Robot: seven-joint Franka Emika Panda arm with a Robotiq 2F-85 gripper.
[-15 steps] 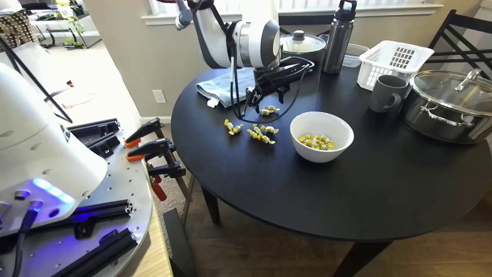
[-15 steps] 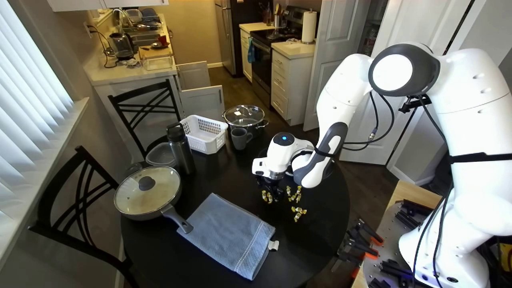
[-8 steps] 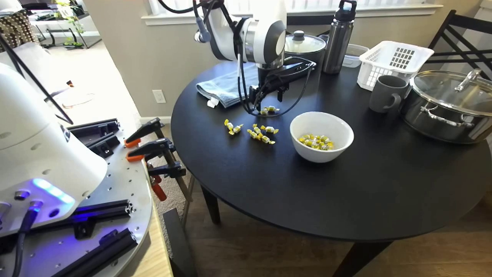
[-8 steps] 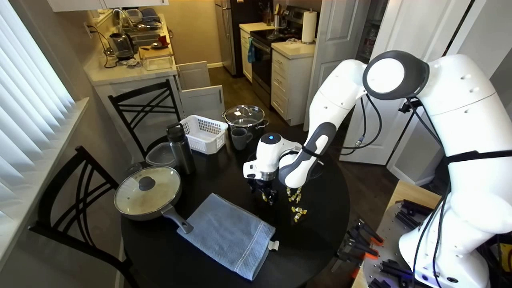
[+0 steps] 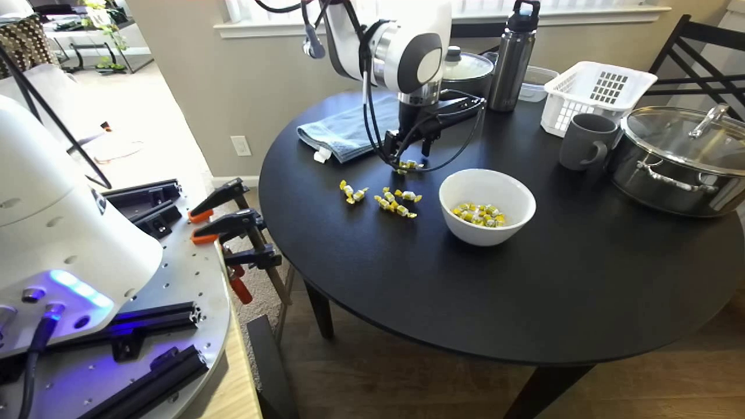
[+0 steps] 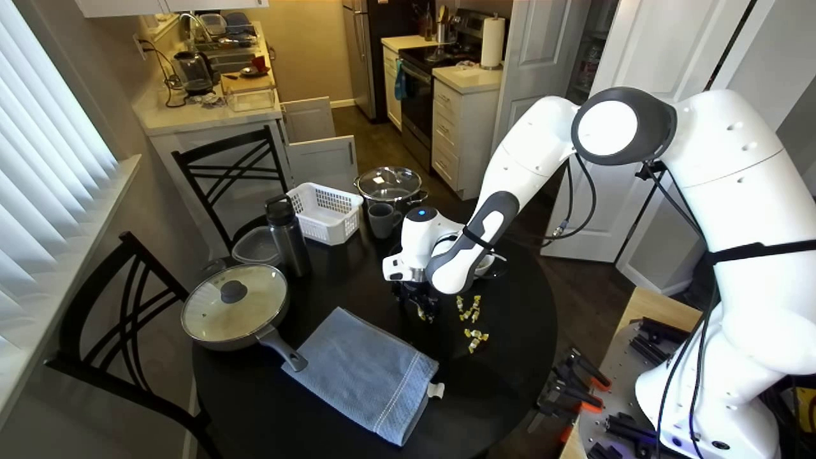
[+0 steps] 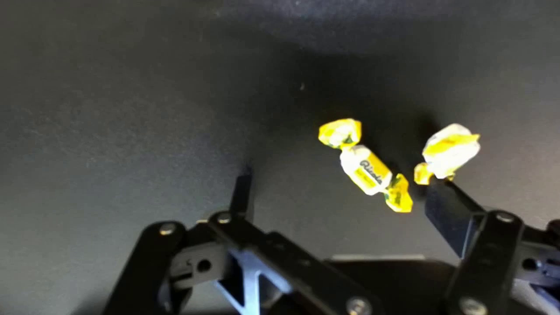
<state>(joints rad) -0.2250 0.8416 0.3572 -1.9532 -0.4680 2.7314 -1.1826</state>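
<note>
In the wrist view a twist-wrapped candy [image 7: 366, 170] lies on the dark surface [image 7: 131, 153] between the fingers of the tool [image 7: 342, 188], which are spread wide and grip nothing. A second candy [image 7: 450, 151] sits right by one fingertip [image 7: 448, 214]; whether they touch cannot be told. Two loose clusters of candies [image 5: 396, 205] lie nearby, and near them a white bowl [image 5: 486, 235] holds many of the same yellow-wrapped sweets [image 5: 478, 215]. Farther out, a gray mug [image 5: 585, 145], its contents out of sight, stands just beside a steel pot [image 5: 675, 195] under a glass lid [image 5: 663, 134]; beyond the mug are a white basket [image 5: 608, 87], a clear tub [image 5: 535, 87] and a steel bottle [image 5: 512, 67].

Only the wrist view lets the "Ricola" lettering on the wrapper be read. In an exterior view the arm [image 6: 529, 156] masks most of the bowl and all that lies in it, yet there the lidded pan [image 6: 223, 312] shows whole, its handle [image 6: 282, 349] reaching over a corner of a blue towel [image 6: 363, 376].
</note>
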